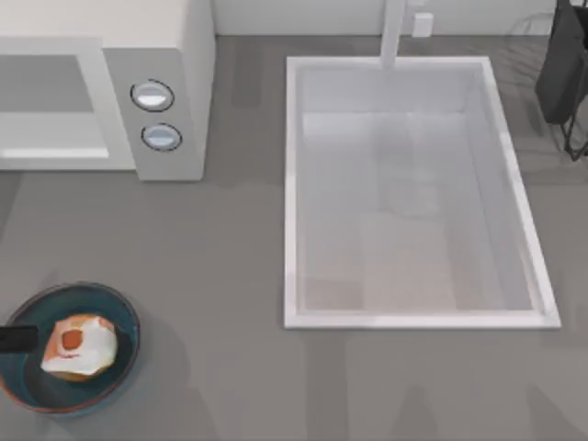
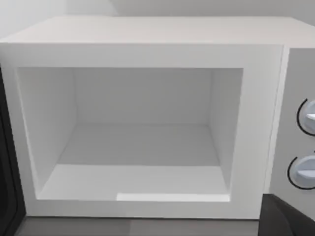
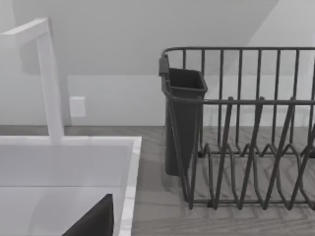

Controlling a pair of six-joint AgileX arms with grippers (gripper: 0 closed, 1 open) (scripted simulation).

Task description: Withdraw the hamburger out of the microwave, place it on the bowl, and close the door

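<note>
While the hamburger (image 1: 81, 346) is lying inside the bowl (image 1: 118, 308), well in front of the microwave (image 1: 175, 55) toward the table's near left corner, the microwave's cavity (image 2: 142, 142) is standing open and bare in the left wrist view. Its door (image 2: 9, 187) is showing as a dark edge swung out beside the opening, and two knobs (image 1: 152, 96) are sitting on its panel, with no readable writing. To the microwave's right, the sink (image 1: 292, 193), faucet (image 3: 49, 83) and dish rack (image 3: 246, 147) are sitting. I cannot tell how either claw's fingers are standing
</note>
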